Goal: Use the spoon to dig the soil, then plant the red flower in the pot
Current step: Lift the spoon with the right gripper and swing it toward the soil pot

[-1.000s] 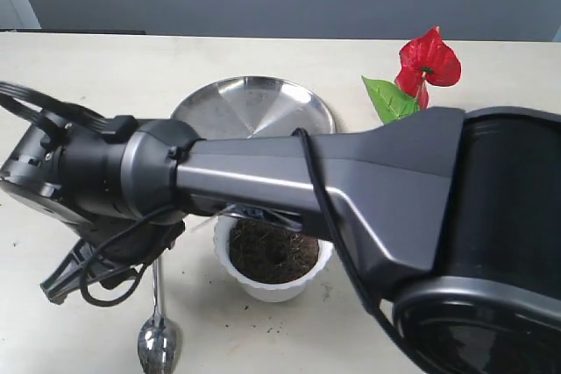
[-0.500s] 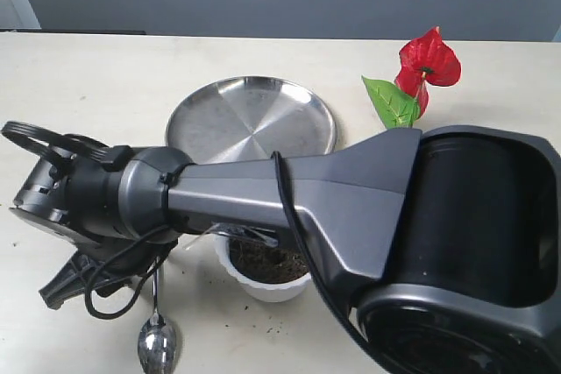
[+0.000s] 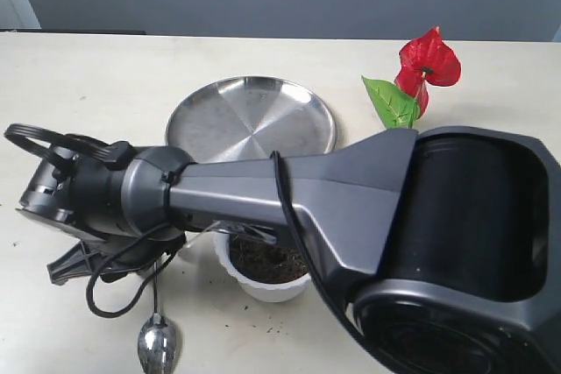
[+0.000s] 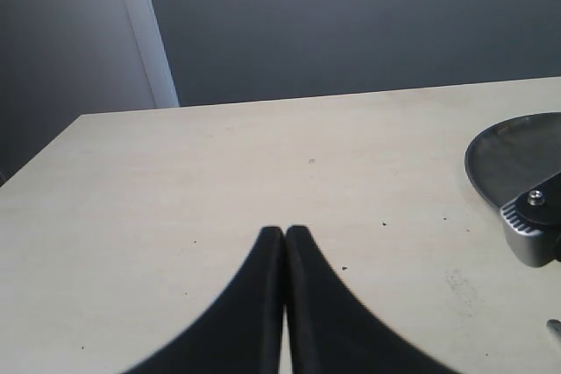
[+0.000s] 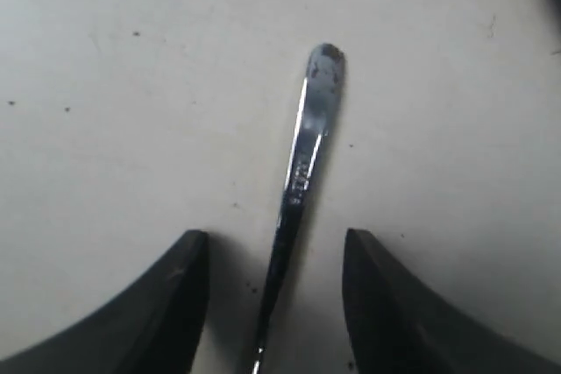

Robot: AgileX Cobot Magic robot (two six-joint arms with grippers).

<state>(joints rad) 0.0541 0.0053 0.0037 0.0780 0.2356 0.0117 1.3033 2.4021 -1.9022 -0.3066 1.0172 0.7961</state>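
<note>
So your right arm (image 3: 351, 208) is eating up most of the exterior view, reaching all the way across the middle to the left side of the surface (image 3: 96, 76), which is a pale cream colour with some dark crumbs scattered on it. Behind the arm you've got the big round steel plate (image 3: 252, 116) lying flat and bare. Over on the right the red flower (image 3: 428, 60) lies on the surface with its green leaf (image 3: 392, 101) next to it.

The white pot (image 3: 263, 271) sits just in front of the plate, half tucked under the arm, and you can see the dark soil (image 3: 270, 260) inside it, with a few crumbs spilled on the surface right beside it.

The spoon (image 3: 158, 343) lies flat on the surface to the left of the pot, bowl toward the near edge and handle running up under your right gripper (image 5: 273, 247). In the right wrist view the jaws are spread apart with the spoon handle (image 5: 302, 181) lying between them, not touching either one, and there's a bit of dirt on the handle tip.

Your left gripper (image 4: 285, 238) has its jaws pressed together with nothing between them, above bare surface, with the plate's edge (image 4: 513, 151) off to one side.
</note>
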